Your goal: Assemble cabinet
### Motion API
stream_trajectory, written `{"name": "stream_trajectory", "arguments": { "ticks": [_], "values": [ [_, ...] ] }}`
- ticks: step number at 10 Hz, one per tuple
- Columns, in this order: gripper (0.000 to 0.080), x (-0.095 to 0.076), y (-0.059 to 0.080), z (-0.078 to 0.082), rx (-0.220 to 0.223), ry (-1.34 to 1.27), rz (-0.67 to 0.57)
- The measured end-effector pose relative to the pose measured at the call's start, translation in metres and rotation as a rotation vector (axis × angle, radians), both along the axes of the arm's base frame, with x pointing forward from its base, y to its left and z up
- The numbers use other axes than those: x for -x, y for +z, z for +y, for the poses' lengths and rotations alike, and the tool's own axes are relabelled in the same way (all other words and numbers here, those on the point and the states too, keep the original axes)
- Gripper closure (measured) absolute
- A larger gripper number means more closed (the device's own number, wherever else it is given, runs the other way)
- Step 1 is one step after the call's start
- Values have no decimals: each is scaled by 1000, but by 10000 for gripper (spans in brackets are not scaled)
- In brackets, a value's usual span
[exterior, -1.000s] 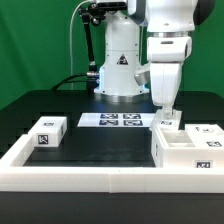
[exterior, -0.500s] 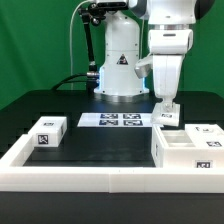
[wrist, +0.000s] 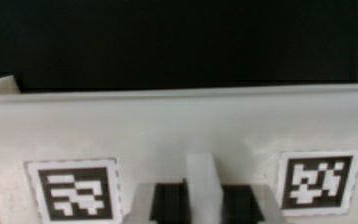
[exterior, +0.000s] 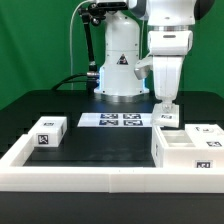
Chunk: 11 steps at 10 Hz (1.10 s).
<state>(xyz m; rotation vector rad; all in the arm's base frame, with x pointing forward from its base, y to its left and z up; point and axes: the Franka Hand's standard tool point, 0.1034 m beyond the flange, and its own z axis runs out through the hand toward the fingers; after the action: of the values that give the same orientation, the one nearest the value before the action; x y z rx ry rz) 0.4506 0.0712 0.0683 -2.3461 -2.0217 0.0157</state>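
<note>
White matte plastic cabinet body (exterior: pixel 182 153), boxy with open recesses on top and a square black-and-white tag on its front, sits on the black worktop (exterior: pixel 100 148) at the exterior view's right, against the low white border wall (exterior: pixel 90 181). Small tagged panel block (exterior: pixel 168 120) sits at the body's far corner directly under the arm, and the dark fingers (wrist: pixel 163 205) are pinched nearly shut on a thin white rib of it, with a tag on either side in the wrist view. Loose block (exterior: pixel 47 132), also tagged, lies at the exterior view's left, well apart, and a second block (exterior: pixel 207 133) is in the body's far right.
</note>
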Motion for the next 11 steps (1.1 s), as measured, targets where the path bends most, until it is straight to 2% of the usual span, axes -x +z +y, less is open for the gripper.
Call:
{"name": "stream_trajectory", "arguments": {
  "ticks": [2,6,11],
  "values": [
    [729,-5,2,-2,-1,-7,-6],
    [729,-3,0,-2,-1,-7,-2],
    [729,-1,-8,0,-5,-8,12]
  ]
}}
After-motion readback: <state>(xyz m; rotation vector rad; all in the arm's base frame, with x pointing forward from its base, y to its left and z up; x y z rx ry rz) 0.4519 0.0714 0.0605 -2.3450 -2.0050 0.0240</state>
